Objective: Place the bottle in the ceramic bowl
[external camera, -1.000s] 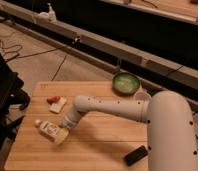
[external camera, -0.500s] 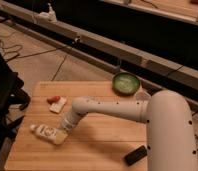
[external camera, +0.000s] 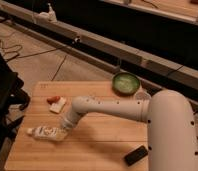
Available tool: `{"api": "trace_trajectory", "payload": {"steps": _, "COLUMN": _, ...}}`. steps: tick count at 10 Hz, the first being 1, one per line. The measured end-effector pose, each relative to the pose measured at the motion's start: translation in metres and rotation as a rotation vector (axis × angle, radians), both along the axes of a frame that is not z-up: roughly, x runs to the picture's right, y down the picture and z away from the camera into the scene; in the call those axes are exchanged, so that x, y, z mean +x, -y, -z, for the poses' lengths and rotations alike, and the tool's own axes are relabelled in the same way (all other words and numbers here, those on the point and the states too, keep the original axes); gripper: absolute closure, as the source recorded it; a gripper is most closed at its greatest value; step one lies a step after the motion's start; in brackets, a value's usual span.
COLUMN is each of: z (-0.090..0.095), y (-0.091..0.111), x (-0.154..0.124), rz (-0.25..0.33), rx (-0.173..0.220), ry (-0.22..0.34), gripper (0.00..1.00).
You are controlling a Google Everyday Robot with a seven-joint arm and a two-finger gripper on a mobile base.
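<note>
The bottle (external camera: 46, 132) is small and white with a pale printed label. It lies on its side near the left front of the wooden table (external camera: 99, 142), cap pointing left. My gripper (external camera: 65, 130) is low over the table at the bottle's right end, at the tip of the white arm (external camera: 109, 107). The ceramic bowl (external camera: 124, 83) is green and stands at the table's far edge, right of centre, well away from the bottle.
A white napkin with a red item (external camera: 56, 104) lies just behind the gripper. A white paper cup (external camera: 141, 94) stands beside the bowl, partly hidden by the arm. A black flat object (external camera: 136, 155) lies at the front right. A dark chair (external camera: 4, 95) stands to the left.
The gripper has barely moved, but the bottle's cap end has swung a little to the left and toward the front edge of the table. The bowl, napkin and black object have not moved.
</note>
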State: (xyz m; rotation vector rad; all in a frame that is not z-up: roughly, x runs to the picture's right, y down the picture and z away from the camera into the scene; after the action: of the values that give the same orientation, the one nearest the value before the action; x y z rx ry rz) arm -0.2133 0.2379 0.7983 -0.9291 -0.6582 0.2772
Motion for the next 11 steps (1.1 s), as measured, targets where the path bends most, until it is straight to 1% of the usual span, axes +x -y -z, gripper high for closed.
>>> {"api": "trace_trajectory", "payload": {"steps": 2, "z": 0.002, "y": 0.007, "x": 0.000, "rz": -0.001, "rx": 0.019, "ry": 0.009, "gripper": 1.00}}
{"api": "trace_trajectory", "payload": {"steps": 5, "z": 0.006, "y": 0.030, "x": 0.006, "rz": -0.034, "rx": 0.057, "ry": 0.021, "gripper": 1.00}}
{"api": "trace_trajectory", "payload": {"steps": 6, "z": 0.006, "y": 0.041, "x": 0.014, "rz": -0.052, "rx": 0.073, "ry": 0.019, "gripper": 1.00}}
{"api": "trace_trajectory", "payload": {"steps": 8, "z": 0.006, "y": 0.068, "x": 0.039, "rz": -0.103, "rx": 0.108, "ry": 0.001, "gripper": 1.00}}
{"api": "trace_trajectory", "payload": {"steps": 9, "z": 0.005, "y": 0.085, "x": 0.060, "rz": -0.137, "rx": 0.129, "ry": -0.022, "gripper": 1.00}}
{"api": "trace_trajectory", "payload": {"steps": 10, "z": 0.004, "y": 0.092, "x": 0.071, "rz": -0.150, "rx": 0.136, "ry": -0.034, "gripper": 1.00}}
{"api": "trace_trajectory", "payload": {"steps": 11, "z": 0.002, "y": 0.104, "x": 0.093, "rz": -0.171, "rx": 0.141, "ry": -0.056, "gripper": 1.00}}
